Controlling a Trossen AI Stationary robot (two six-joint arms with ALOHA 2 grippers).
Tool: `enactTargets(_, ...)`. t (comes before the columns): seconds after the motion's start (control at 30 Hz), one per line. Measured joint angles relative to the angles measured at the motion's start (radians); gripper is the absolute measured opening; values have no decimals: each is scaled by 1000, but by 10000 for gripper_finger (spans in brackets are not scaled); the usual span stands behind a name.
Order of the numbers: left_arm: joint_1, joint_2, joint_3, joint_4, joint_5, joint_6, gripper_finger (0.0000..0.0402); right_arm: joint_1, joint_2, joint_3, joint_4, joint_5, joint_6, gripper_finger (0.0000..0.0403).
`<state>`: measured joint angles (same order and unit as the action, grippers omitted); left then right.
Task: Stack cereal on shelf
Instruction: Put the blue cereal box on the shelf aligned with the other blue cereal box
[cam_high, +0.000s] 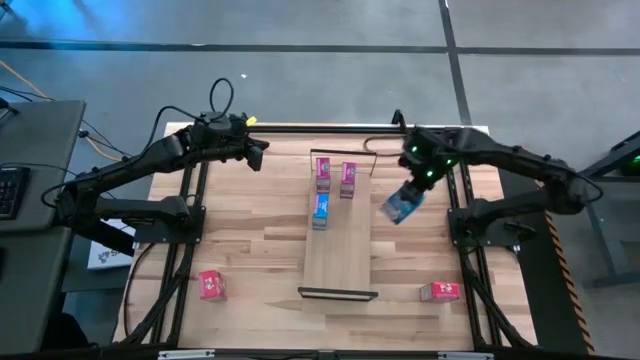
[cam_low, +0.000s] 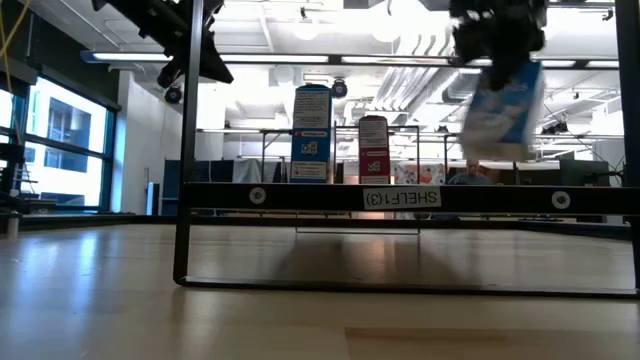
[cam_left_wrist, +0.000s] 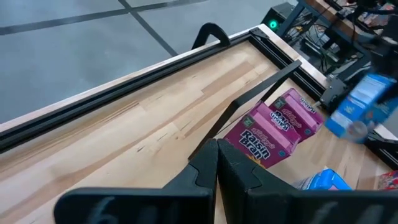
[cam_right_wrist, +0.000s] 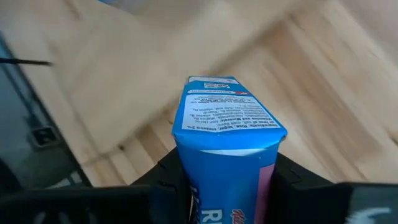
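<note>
A light blue cereal box is clamped between the fingers of the right gripper — tilted, held in the air just right of the shelf, at centre-right of the high view. Two pink boxes and a second blue box are seen on the shelf's upper half. The left gripper — fingers pressed together — is held at upper left, apart from the boxes.

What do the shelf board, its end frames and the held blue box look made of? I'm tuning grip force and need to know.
The shelf board looks like pale unfinished wood, with visible grain. Its end frame looks like thin black wire, probably metal. The blue cereal box, clamped in the right gripper, looks like printed cardboard with folded edges and a slight sheen, so likely crushable. The left gripper hovers shut and empty.
</note>
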<state>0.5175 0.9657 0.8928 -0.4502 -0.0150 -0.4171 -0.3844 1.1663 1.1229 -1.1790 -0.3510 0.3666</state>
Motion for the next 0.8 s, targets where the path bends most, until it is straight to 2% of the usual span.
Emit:
enactTargets(0.17, -1, 0, 0, -1, 0, -20, 0, 162, 43, 0, 238, 5, 107, 105)
enactTargets(0.3, -1, 0, 0, -1, 0, -19, 0, 271, 101, 23, 351, 67, 122, 105)
enactTargets(0.57, -1, 3, 0, 0, 0, -18, 0, 389, 300, 252, 232, 322, -48, 105)
enactTargets(0.8, -1, 3, 0, -1, 0, -18, 0, 393, 435, 330, 129, 343, -147, 105)
